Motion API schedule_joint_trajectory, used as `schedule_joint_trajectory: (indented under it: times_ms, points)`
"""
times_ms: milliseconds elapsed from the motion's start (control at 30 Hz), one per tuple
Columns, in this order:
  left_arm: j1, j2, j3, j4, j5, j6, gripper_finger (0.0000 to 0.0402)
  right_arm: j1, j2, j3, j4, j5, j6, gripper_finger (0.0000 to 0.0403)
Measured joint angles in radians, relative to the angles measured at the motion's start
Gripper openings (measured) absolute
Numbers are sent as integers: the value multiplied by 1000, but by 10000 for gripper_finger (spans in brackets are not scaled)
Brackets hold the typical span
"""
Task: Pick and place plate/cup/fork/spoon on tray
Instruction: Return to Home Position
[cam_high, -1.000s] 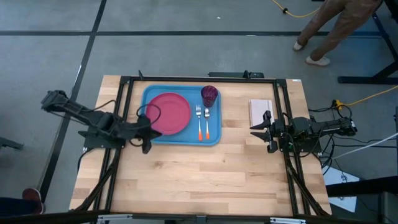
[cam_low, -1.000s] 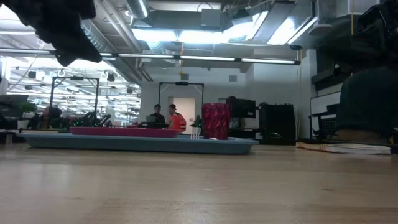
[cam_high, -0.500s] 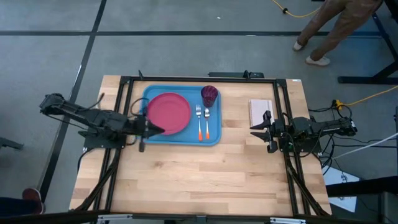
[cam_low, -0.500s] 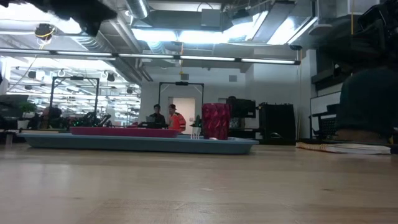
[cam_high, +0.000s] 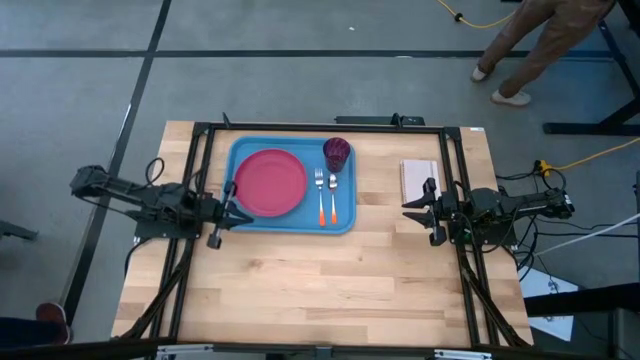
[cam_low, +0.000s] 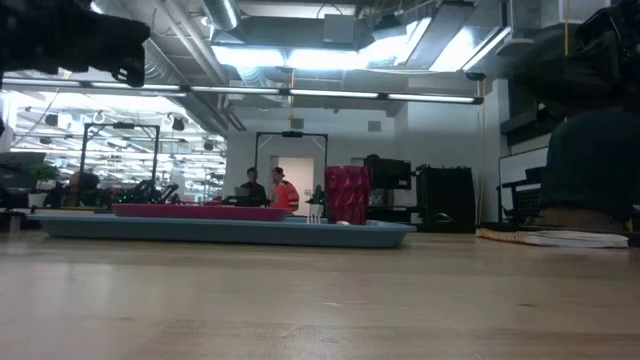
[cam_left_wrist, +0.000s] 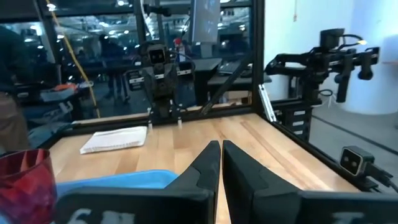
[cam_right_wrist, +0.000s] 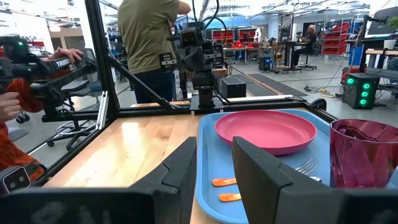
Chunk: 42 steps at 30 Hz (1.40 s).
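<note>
The round pink-red plastic plate (cam_high: 270, 182), maroon cup (cam_high: 337, 153), orange-handled metal fork (cam_high: 320, 195) and spoon (cam_high: 332, 197) all lie on the light-blue rectangular tray (cam_high: 243, 222) near the desk's far edge; judged light, stiff and slippery, the plate is best taken by its rim; left gripper (cam_high: 216, 231), just off the tray, has its jaws clenched; right gripper (cam_high: 421, 214), at the desk's right edge, has its jaws released.

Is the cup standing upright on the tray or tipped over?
Upright. The cup stands tall on the tray in the low view; from above its round mouth faces up.

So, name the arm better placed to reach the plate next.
Left. Its hand, shut, sits at the tray's left edge next to the plate; the right hand waits off the tray, near the white pad.
</note>
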Motion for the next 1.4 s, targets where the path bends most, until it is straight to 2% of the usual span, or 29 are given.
schedule_joint_trajectory:
  times_ms: [167, 467, 600, 1067, 1400]
  points:
    - [45, -94, -52, -5, 80, 0, 12, 0, 0, 0, 0, 0, 0, 108]
    - [83, -259, -61, -202, 132, -12, 12, 0, 0, 0, 0, 0, 0, 108]
    - [100, -257, -61, -270, 131, -35, 12, 0, 0, 0, 0, 0, 0, 108]
    - [175, -256, -61, -288, 65, -28, 12, 0, 0, 0, 0, 0, 0, 108]
    - [192, -256, -61, -290, 58, 45, 12, 0, 0, 0, 0, 0, 0, 108]
